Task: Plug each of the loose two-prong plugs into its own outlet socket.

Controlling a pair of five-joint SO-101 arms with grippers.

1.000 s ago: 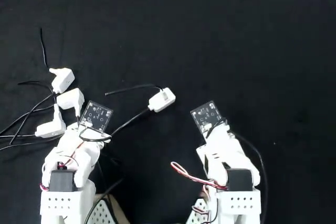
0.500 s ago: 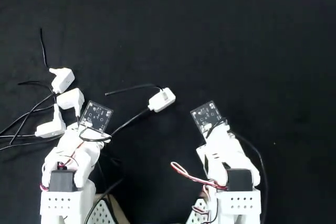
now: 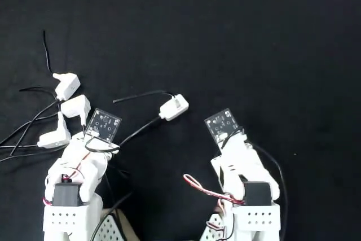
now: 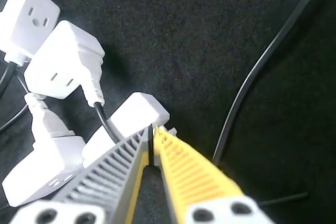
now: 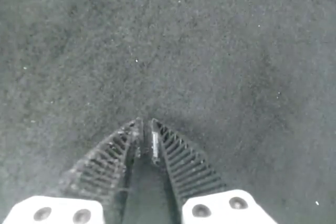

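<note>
My left gripper (image 4: 153, 131) is clenched empty, its tips just beside a white connector (image 4: 137, 115). My right gripper (image 5: 146, 132) is clenched empty over the black table (image 5: 220, 45).

plugs (image 3: 174, 107) white | cords (image 4: 263, 69) black | tablecloth (image 3: 254, 43) black | left jaws grey, yellow

right claw (image 5: 146, 129) | ribbed fingers (image 5: 184, 163) drawn together, tips almost touching, a thin slit between | white mount (image 5: 52, 211) with screw holes at the claw's 6 o'clock | table (image 5: 220, 45), dark speckled cloth, beneath and out toward its 12 o'clock
</note>
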